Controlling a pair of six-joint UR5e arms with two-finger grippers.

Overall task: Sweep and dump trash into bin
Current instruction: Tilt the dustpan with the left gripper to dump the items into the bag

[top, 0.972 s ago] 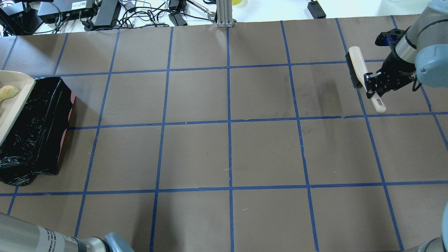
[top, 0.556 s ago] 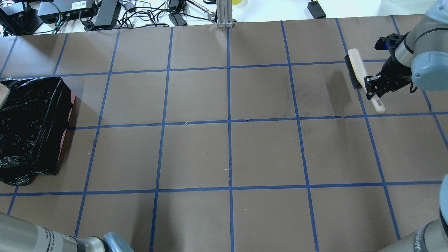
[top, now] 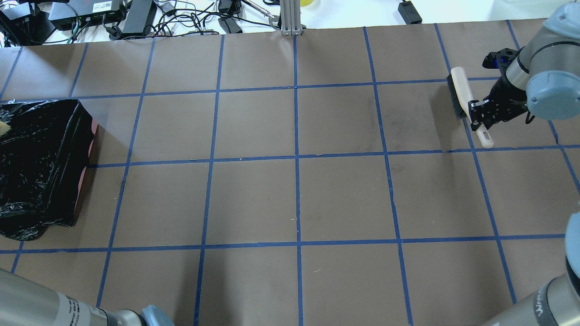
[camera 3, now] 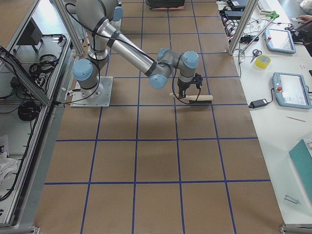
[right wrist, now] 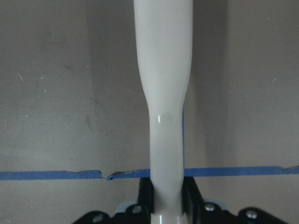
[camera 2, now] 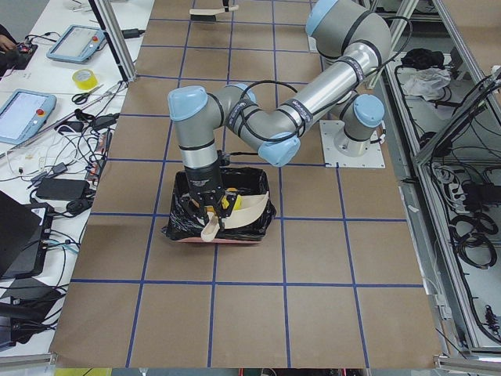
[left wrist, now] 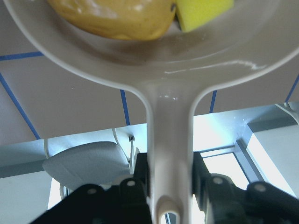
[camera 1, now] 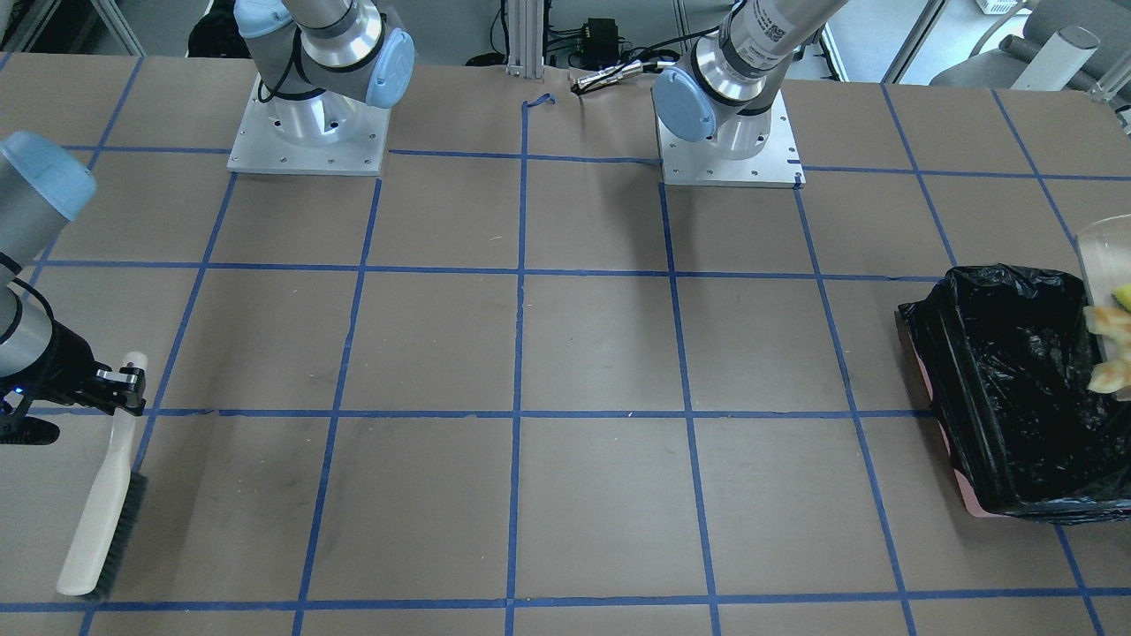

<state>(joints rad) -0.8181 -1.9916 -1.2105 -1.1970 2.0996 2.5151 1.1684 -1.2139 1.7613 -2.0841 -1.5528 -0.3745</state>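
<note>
My left gripper (left wrist: 170,175) is shut on the handle of the beige dustpan (left wrist: 163,70), which it holds tilted over the bin (top: 41,158), a black-bagged box with a pink base edge. The golden-brown lump (left wrist: 117,16) and the yellow-green sponge (left wrist: 203,9) lie in the pan. In the front-facing view the pan (camera 1: 1100,256) shows at the right edge, with tan and yellow trash pieces (camera 1: 1109,353) over the bin (camera 1: 998,380). I cannot single out the croissant piece. My right gripper (top: 476,118) is shut on the handle of a white brush (top: 458,90) at the table's far right.
Brown paper with a blue tape grid covers the table (top: 294,199). Cables and power bricks (top: 136,18) lie beyond the far edge, with a metal post (top: 290,18) at its middle. Both arm bases (camera 1: 309,132) stand at the robot's side.
The dustpan with trash has moved left, out of the overhead view over the bin. My right gripper with the brush has shifted slightly.
</note>
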